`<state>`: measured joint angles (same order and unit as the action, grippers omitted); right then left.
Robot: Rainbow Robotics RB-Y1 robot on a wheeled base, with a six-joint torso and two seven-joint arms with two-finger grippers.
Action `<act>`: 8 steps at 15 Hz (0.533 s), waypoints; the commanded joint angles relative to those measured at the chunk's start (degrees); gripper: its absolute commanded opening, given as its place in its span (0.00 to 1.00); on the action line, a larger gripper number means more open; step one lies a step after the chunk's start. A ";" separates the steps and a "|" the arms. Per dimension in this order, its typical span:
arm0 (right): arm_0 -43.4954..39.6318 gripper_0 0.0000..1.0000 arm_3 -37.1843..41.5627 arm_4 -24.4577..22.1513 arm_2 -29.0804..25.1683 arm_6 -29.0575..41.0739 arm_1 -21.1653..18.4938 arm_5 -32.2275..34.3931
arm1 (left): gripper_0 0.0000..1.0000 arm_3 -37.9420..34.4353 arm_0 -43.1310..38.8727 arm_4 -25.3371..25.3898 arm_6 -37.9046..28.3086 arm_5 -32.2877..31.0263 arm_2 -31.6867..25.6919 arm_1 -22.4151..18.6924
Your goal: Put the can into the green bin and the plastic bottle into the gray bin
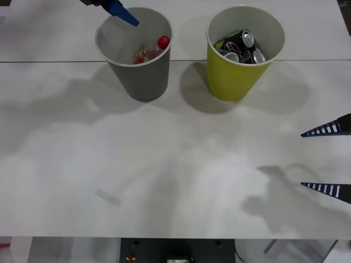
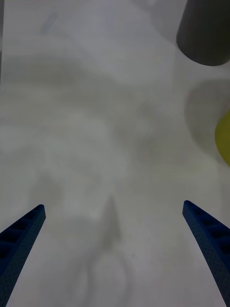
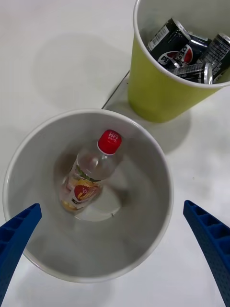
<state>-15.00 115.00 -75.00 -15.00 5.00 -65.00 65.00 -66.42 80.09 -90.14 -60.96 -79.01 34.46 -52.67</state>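
White table, plastic bottle in gray bin, Pepsi cans, left pincer released, right pincer released.

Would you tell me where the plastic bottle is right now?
The plastic bottle lies inside the gray bin, left of the green bin, beneath the open left end effector.

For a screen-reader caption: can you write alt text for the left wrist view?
The plastic bottle lies inside the gray bin, seen from above between the open left gripper fingers. Beside it, the green bin holds several dark cans.
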 commanded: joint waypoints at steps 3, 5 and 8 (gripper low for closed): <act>0.00 1.00 0.00 0.00 0.00 0.00 0.00 0.00 | 1.00 -4.95 -10.22 10.69 8.58 0.43 -5.37 -8.15; 0.00 1.00 0.00 0.00 0.00 0.00 0.00 0.00 | 1.00 -8.91 -17.78 11.48 12.62 0.43 -11.70 -9.91; 0.00 1.00 0.00 0.00 0.00 0.00 0.00 0.00 | 1.00 -16.73 -30.43 10.78 16.84 0.34 -22.51 -10.44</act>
<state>-15.00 115.00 -75.00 -15.00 5.00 -65.00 65.00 -81.02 52.69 -79.00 -45.15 -78.65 14.45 -63.10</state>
